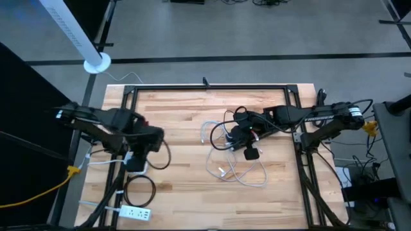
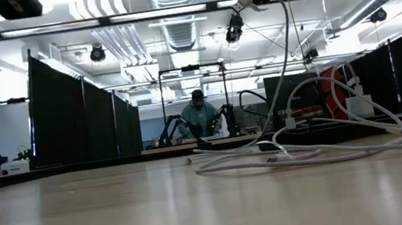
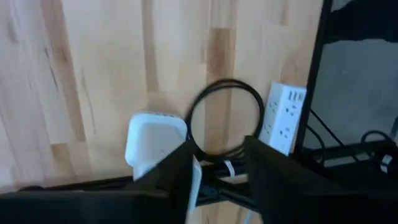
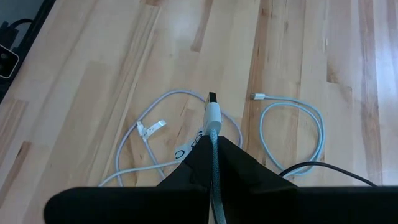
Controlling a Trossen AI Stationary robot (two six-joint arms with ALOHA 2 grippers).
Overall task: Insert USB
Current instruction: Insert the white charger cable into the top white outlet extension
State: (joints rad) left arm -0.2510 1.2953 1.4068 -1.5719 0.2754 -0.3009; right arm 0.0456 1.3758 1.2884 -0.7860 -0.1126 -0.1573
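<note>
we see the right gripper (image 4: 214, 163) pinching a usb cable (image 4: 212, 115), the left gripper (image 3: 214, 168) parted beside a white charger (image 3: 154, 140).

Pale butcher-block wooden table (image 1: 192, 122) sits in a black metal frame (image 1: 212, 86) on a grey floor (image 1: 244, 32). Black partition panels (image 2: 75, 114) line the room's left side. Long ceiling strip lights (image 2: 132, 16) run overhead. A seated person (image 2: 200, 116) is visible far behind.

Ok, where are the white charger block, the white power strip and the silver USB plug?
white charger block (image 3: 155, 144), left wrist view, its flat top face.
white power strip (image 3: 283, 118), left wrist view, its socket face.
silver USB plug (image 4: 212, 111), right wrist view, its pale housing.
</note>
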